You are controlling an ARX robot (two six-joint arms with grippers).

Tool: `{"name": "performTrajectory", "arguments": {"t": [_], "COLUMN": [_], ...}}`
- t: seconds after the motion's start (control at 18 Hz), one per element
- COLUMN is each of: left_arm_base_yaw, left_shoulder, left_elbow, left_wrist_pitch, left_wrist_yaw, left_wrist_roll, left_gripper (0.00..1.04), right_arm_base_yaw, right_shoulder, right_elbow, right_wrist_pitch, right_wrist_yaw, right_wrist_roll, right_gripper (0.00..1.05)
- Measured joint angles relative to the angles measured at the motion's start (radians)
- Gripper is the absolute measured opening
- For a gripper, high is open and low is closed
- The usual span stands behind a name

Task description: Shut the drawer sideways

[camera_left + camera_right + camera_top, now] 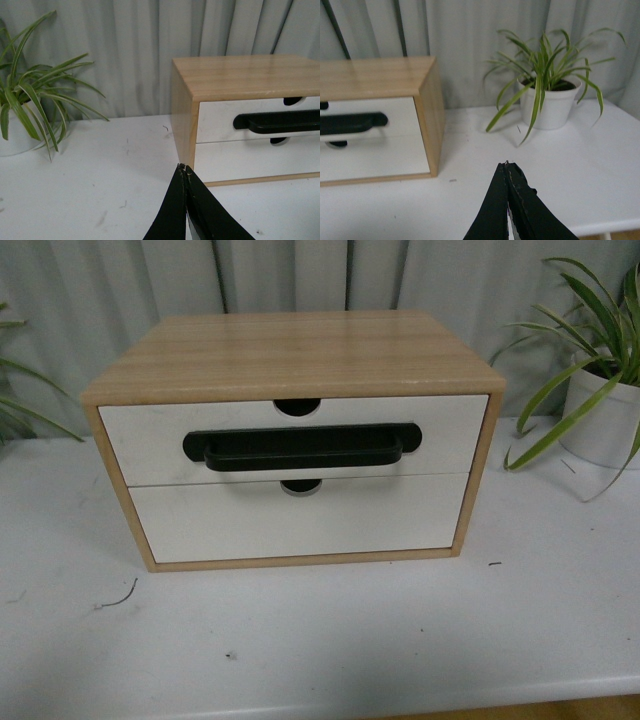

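Note:
A wooden cabinet (290, 350) stands on the white table (330, 640). Its upper drawer (140, 440) has a white front, a long black bar handle (300, 447) and a half-round notch (297, 406) in its top edge; its front sits flush with the cabinet's frame. Neither arm shows in the front view. My left gripper (184, 169) is shut and empty, above the table in front of the cabinet's left front corner (184, 145). My right gripper (506, 165) is shut and empty, above the table to the right of the cabinet (432, 115). The handle also shows in both wrist views (277, 121) (350, 123).
A plain white lower drawer front (300, 525) sits under the handled one. A potted plant in a white pot (600, 420) stands at the table's right, and another plant (20, 130) at its left. A grey curtain (300, 275) hangs behind. The table's front edge (400, 695) is near.

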Motion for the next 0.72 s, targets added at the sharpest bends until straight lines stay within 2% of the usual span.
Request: {"name": "performTrajectory", "arguments": {"t": [0.22, 0.28, 0.33, 0.67, 0.72], "left_arm_base_yaw": [0.0, 0.0, 0.0, 0.0, 0.0], "left_shoulder": [0.0, 0.0, 0.0, 0.0, 0.0], "left_elbow": [0.0, 0.0, 0.0, 0.0, 0.0], "left_wrist_pitch": [-0.004, -0.004, -0.004, -0.004, -0.004], "left_wrist_yaw": [0.001, 0.001, 0.001, 0.001, 0.001], "left_wrist_roll": [0.0, 0.0, 0.0, 0.0, 0.0], "left_gripper": [0.02, 0.07, 0.14, 0.68, 0.81], "right_arm_base_yaw": [0.0, 0.0, 0.0, 0.0, 0.0], "right_shoulder": [0.0, 0.0, 0.0, 0.0, 0.0], "right_elbow": [0.0, 0.0, 0.0, 0.0, 0.0], "right_wrist_pitch": [0.011, 0.011, 0.011, 0.011, 0.011], "right_wrist_yaw": [0.0, 0.0, 0.0, 0.0, 0.0], "right_wrist_roll": [0.0, 0.0, 0.0, 0.0, 0.0], "right_gripper": [0.02, 0.03, 0.09, 0.64, 0.77]}}
